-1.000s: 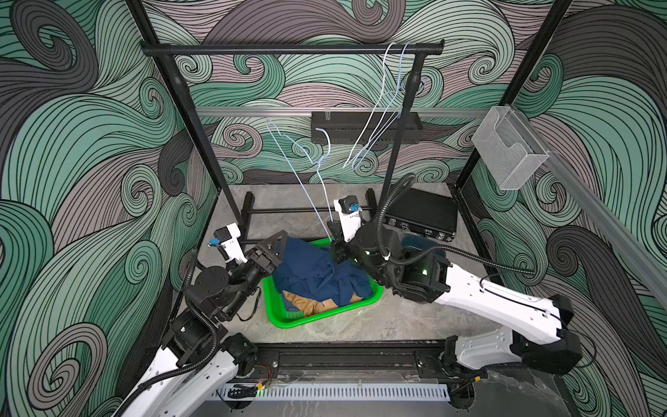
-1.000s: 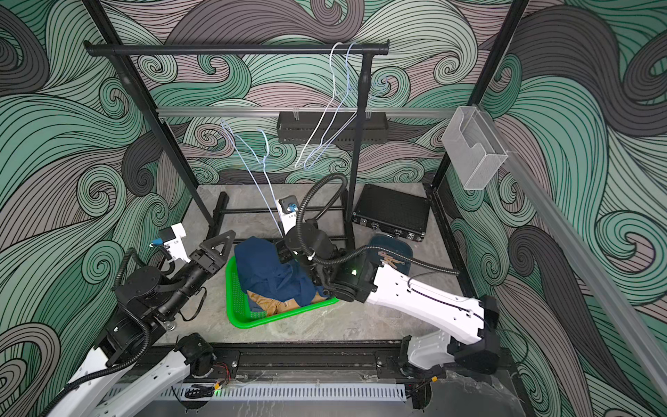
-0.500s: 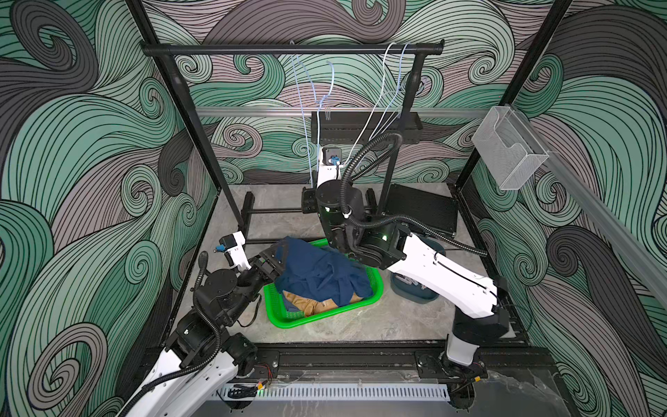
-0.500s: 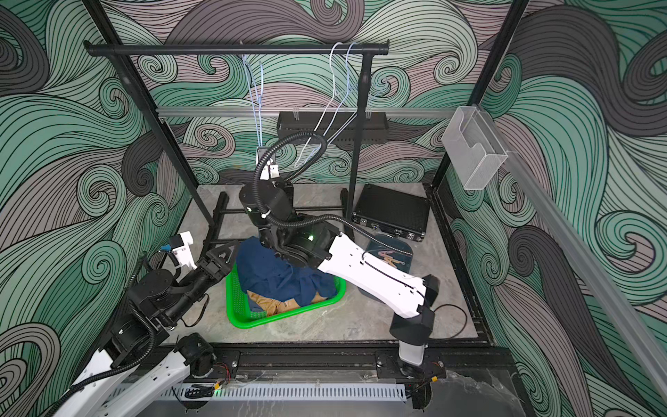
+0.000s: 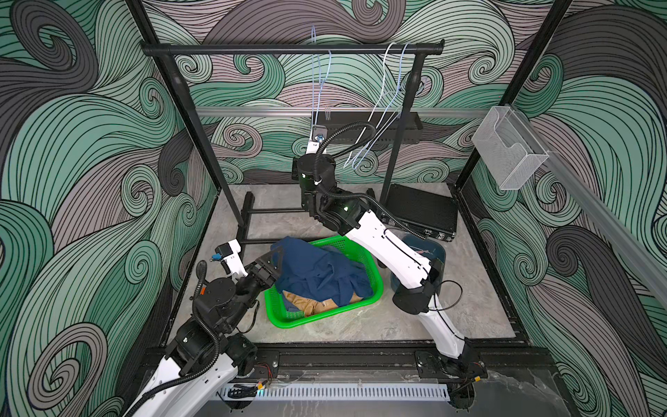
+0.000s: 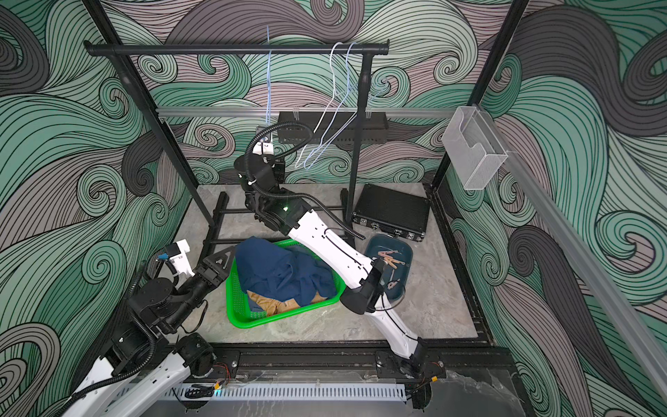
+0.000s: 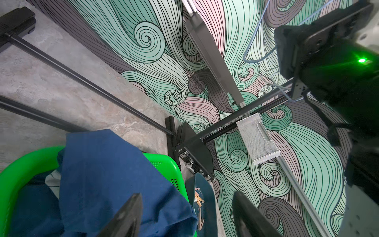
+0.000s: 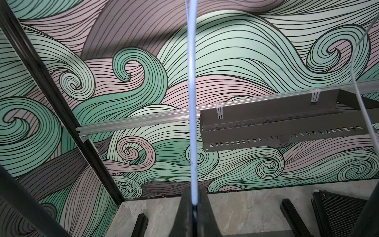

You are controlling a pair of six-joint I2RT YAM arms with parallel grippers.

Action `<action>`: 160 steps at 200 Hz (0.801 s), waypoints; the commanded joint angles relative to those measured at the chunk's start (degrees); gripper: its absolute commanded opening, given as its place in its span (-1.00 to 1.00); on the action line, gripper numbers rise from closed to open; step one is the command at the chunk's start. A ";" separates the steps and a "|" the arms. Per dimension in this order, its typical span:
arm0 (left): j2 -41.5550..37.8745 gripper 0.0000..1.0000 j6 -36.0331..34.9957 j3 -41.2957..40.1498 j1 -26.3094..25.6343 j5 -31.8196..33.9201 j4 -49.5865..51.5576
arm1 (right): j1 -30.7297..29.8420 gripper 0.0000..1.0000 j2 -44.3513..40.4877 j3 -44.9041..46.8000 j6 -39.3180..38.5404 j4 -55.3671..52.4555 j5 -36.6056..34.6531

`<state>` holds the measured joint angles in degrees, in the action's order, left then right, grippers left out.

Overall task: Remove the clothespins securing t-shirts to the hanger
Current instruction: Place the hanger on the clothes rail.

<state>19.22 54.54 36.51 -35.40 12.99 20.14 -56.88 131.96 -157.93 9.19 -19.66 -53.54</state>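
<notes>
Three wire hangers at the black rail (image 5: 252, 50). Two pale hangers (image 5: 388, 101) are hooked near its right post and tilted. One pale blue hanger (image 8: 192, 102) stands apart and upright, its top rising past the rail; can't tell if it is hooked on.

Right gripper (image 8: 193, 207) is raised under it, fingers pressed together, pinching that hanger's lower wire. Left gripper (image 7: 184, 217) is low at the left rim of the green basket (image 5: 317, 318), jaws spread and empty, over blue cloth.

One basket on the floor holds the t-shirts in a heap:
- blue tee (image 5: 314, 267) on top, draped over the back rim
- mustard-tan tee (image 5: 310, 305) under it at the front
- darker blue fold (image 7: 34, 205) in the left wrist view, maybe a third tee, can't tell

One dark teal tray (image 6: 408, 249) sits just right of the basket, partly behind the right arm. It holds the clothespins (image 6: 389, 257), loose, at least four, too small for an exact count. One black case (image 5: 422, 213) lies behind the tray.
</notes>
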 commanded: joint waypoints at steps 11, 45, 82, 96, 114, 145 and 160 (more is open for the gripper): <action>-1.55 0.38 1.22 -0.70 -0.15 2.29 0.81 | 2.64 -1.00 0.04 -1.51 0.53 6.11 4.25; -1.65 0.38 1.44 -1.54 -0.20 2.59 0.01 | 3.31 -1.00 1.45 -3.31 -3.34 9.98 7.44; -0.68 0.37 1.59 -1.46 -0.20 2.21 -0.79 | 5.73 -1.00 1.93 -3.40 -1.14 10.81 9.57; -0.38 0.37 1.60 -1.45 -0.20 2.10 -0.97 | 6.56 -1.00 2.16 -3.63 -0.67 11.04 9.70; -0.17 0.37 1.78 -1.53 -0.20 2.17 -1.06 | 7.23 -1.00 2.49 -3.37 -0.24 9.93 9.40; 0.41 0.37 2.31 -1.85 -0.20 1.99 -1.90 | 7.64 -1.00 4.08 -3.46 -0.64 9.71 9.07; 0.47 0.37 2.30 -1.56 -0.20 1.85 -1.51 | 7.84 -1.00 4.53 -3.51 -0.34 9.29 8.98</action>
<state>19.14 56.21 34.37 -35.40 14.02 19.62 -48.95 134.82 -160.38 8.16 -10.90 -44.80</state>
